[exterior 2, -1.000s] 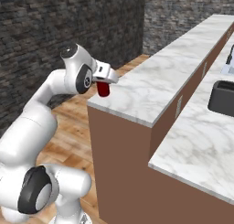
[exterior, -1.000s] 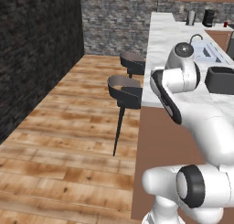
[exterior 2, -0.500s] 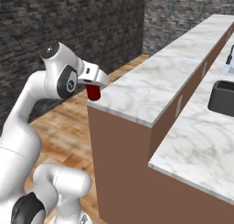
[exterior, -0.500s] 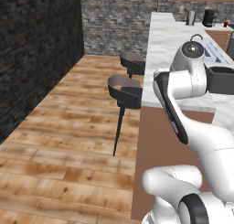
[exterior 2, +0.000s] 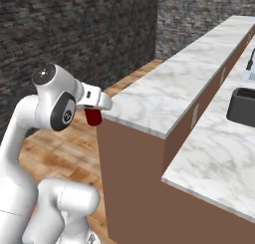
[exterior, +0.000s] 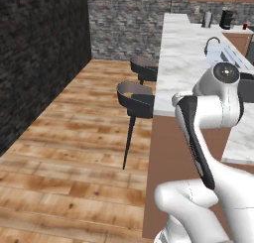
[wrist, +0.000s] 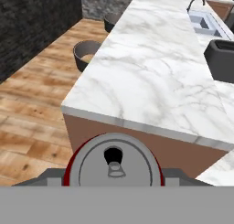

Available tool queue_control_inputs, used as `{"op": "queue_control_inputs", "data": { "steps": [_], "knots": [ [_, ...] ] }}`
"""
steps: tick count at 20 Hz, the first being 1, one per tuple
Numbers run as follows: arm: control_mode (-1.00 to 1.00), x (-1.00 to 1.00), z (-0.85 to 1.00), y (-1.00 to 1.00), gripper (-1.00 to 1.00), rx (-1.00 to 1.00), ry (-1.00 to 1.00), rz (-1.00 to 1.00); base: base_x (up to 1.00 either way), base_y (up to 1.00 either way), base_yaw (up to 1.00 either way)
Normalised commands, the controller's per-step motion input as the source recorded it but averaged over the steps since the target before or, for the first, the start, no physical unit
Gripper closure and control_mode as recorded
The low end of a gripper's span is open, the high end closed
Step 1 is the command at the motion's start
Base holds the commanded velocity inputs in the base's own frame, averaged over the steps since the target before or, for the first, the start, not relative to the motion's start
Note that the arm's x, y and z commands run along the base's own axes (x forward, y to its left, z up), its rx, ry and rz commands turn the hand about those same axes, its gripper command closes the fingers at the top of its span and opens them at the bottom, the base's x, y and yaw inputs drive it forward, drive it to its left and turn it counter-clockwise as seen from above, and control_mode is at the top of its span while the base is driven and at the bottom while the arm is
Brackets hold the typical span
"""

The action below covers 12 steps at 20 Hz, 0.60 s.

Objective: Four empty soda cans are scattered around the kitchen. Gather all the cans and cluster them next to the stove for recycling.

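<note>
So over that last second I'd swung my arm back and away from the counter (exterior 2: 164,96), pulling the red soda can (exterior 2: 93,116) off past the near corner of the marble top and tucking it in closer to my own body. A second before, it had been hanging right at the counter edge, level with the top; by this moment it sat just off the corner, a bit below the surface and over the wood floor (exterior: 64,138) side, touching nothing but me. My read was that this one was properly collected and I was folding up for the carry, not putting it down, since there was no stove anywhere close. My pincer (exterior 2: 94,108) was clamped on the can, jaws wide apart, one on each side of it, and looking down my own hand I had the silvery lid with its pull tab (wrist: 114,161) sitting upright and centred, so the grip looked square. Way off at the far end of the kitchen I could just make out a tiny red thing on the back counter (exterior: 244,26), maybe another can, honestly too small to say. The two bar stools (exterior: 136,99) stood along the counter's outer side, well clear of my arm.
</note>
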Motion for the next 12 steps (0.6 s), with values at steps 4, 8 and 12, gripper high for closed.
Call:
{"op": "queue_control_inputs", "data": {
  "steps": [4, 8, 12],
  "knots": [
    [-1.0, -0.33, -0.2, 0.01, 1.0, 0.0, 0.0, 0.09, 0.0, 0.0, 0.0],
    [-1.0, -0.27, -0.22, 0.0, 1.0, 0.0, 0.0, 0.09, 0.0, 0.0, 0.0],
    [1.0, -0.21, -0.19, 0.0, 1.0, 0.0, 0.0, 0.07, -0.08, 0.01, 0.02]
  ]
}}
